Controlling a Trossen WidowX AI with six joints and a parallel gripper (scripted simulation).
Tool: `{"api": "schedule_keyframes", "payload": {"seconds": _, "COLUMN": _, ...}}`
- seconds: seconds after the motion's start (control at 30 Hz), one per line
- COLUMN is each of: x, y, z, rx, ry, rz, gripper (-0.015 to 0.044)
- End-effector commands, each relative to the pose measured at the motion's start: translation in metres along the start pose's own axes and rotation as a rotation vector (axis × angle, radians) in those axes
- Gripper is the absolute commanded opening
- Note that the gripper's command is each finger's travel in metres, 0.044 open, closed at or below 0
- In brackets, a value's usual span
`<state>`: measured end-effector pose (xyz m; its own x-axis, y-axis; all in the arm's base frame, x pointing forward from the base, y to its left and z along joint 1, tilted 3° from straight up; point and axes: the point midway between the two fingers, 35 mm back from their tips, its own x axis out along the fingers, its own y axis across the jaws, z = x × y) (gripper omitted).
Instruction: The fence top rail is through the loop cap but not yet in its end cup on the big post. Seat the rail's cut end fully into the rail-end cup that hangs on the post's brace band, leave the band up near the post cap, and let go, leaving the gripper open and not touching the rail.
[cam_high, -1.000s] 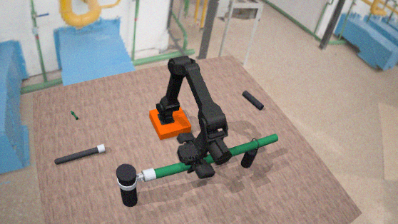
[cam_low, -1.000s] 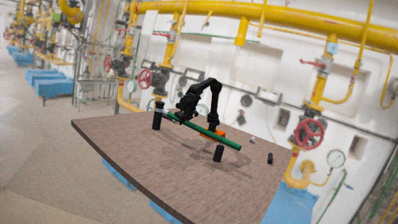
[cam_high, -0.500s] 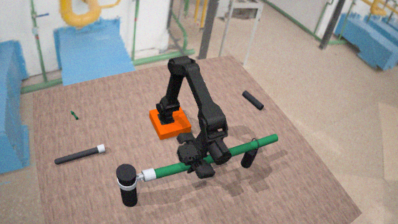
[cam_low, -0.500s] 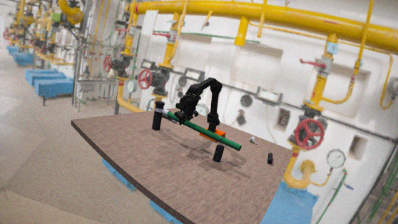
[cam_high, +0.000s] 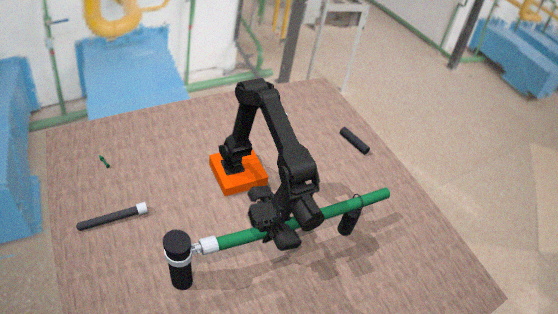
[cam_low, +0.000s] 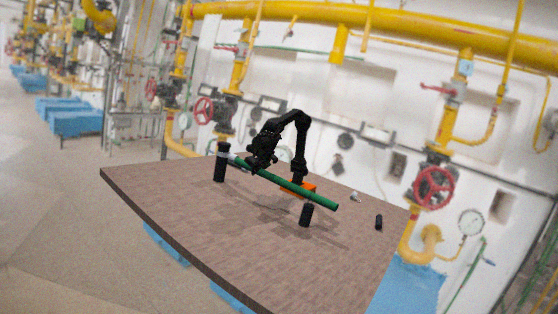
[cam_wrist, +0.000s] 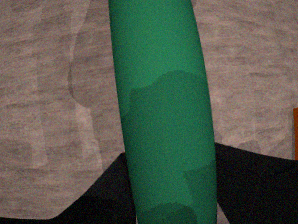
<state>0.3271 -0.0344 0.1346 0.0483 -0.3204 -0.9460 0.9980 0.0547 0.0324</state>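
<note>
The green rail (cam_high: 340, 208) (cam_low: 295, 188) (cam_wrist: 165, 100) runs through the loop cap on the short post (cam_high: 347, 223) (cam_low: 306, 215). Its left end meets the white rail-end cup (cam_high: 209, 244) (cam_low: 232, 157), with its tip hidden inside the cup mouth; how deep it sits cannot be told. The cup hangs from the brace band (cam_high: 178, 258) high on the big black post (cam_high: 181, 276) (cam_low: 219, 170), just below the post cap (cam_high: 177, 242). My gripper (cam_high: 274, 231) (cam_low: 254, 169) is shut on the rail, nearer the cup than the loop cap, with a black finger on each side in the wrist view.
A dark rod with a white end (cam_high: 110, 218) lies on the table at the left. A small green piece (cam_high: 104, 161) lies behind it. A short black cylinder (cam_high: 354, 140) (cam_low: 379, 222) lies at the back right. The orange base (cam_high: 239, 181) (cam_low: 310, 189) is behind the rail.
</note>
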Motion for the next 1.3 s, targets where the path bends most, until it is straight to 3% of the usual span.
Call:
{"api": "schedule_keyframes", "payload": {"seconds": 0.0, "x": -0.0011, "y": -0.0005, "z": 0.0039, "rx": 0.002, "ry": -0.009, "rz": 0.001, "gripper": 0.0}}
{"api": "schedule_keyframes", "payload": {"seconds": 1.27, "x": 0.0006, "y": -0.0002, "z": 0.0015, "rx": -0.001, "ry": 0.006, "rz": -0.001, "gripper": 0.0}}
